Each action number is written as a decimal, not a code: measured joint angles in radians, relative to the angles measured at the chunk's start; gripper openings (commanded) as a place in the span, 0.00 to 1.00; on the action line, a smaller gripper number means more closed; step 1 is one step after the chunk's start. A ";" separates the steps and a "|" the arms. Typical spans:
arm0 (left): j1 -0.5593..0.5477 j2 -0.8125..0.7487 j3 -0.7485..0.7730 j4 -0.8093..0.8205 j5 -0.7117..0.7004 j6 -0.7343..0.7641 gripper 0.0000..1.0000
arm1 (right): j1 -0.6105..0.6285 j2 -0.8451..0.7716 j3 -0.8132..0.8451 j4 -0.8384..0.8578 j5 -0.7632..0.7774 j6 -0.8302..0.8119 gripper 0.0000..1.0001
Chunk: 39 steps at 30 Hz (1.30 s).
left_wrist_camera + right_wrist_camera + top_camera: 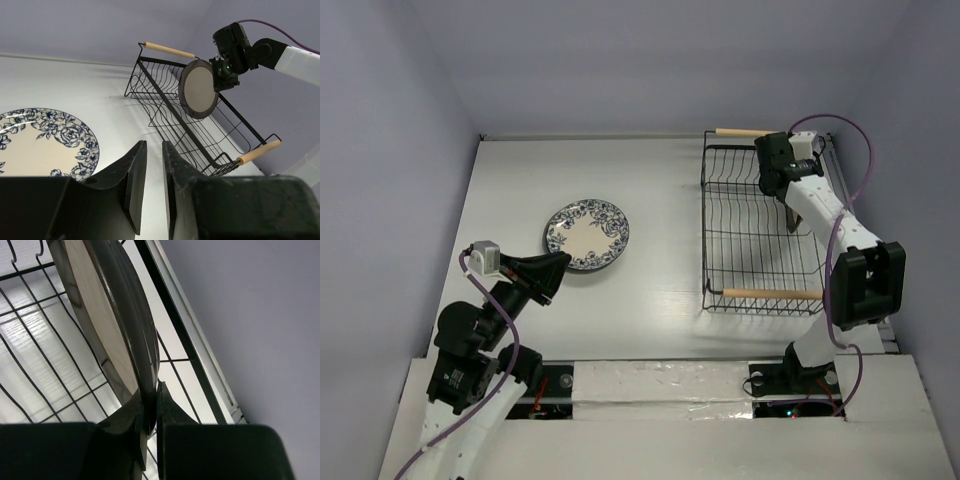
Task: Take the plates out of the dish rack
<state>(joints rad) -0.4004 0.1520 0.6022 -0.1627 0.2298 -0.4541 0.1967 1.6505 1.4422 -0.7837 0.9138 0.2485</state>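
Note:
A white plate with a dark blue floral pattern (586,235) lies flat on the table left of centre. My left gripper (558,262) hovers at its near left edge, jaws a narrow gap apart and empty; the left wrist view shows this gripper (154,145) beside that plate (45,140). The black wire dish rack (705,230) stands at the right. In it a cream plate with a dark brown rim (199,88) stands on edge. My right gripper (152,390) is shut on its rim (100,315), reaching down from above (778,185).
The rack has a wooden handle at its far end (740,131) and one at its near end (770,294). The right arm (860,280) bends over the rack's right side. Grey walls close the table at the back, left and right.

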 measured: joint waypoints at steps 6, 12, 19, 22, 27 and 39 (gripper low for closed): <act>0.000 0.000 0.000 0.000 0.000 0.000 0.16 | 0.019 0.000 0.032 -0.074 0.023 -0.016 0.00; 0.000 0.000 0.000 0.000 -0.002 0.000 0.16 | 0.040 -0.026 0.068 -0.132 0.036 -0.025 0.00; 0.000 0.002 0.000 0.000 -0.003 0.000 0.16 | 0.048 -0.196 0.106 -0.148 -0.040 -0.028 0.00; 0.000 0.003 0.000 0.000 -0.003 0.000 0.16 | 0.067 -0.293 0.137 -0.145 -0.081 -0.021 0.00; 0.000 0.009 0.000 0.000 -0.004 0.000 0.16 | 0.131 -0.478 0.125 -0.080 -0.232 0.009 0.00; -0.004 0.048 0.000 -0.003 -0.037 0.000 0.16 | 0.400 -0.216 -0.117 0.552 -0.865 0.314 0.00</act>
<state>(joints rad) -0.4042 0.2001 0.6022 -0.1654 0.1932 -0.4545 0.5968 1.4349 1.3254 -0.2321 0.0490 0.5621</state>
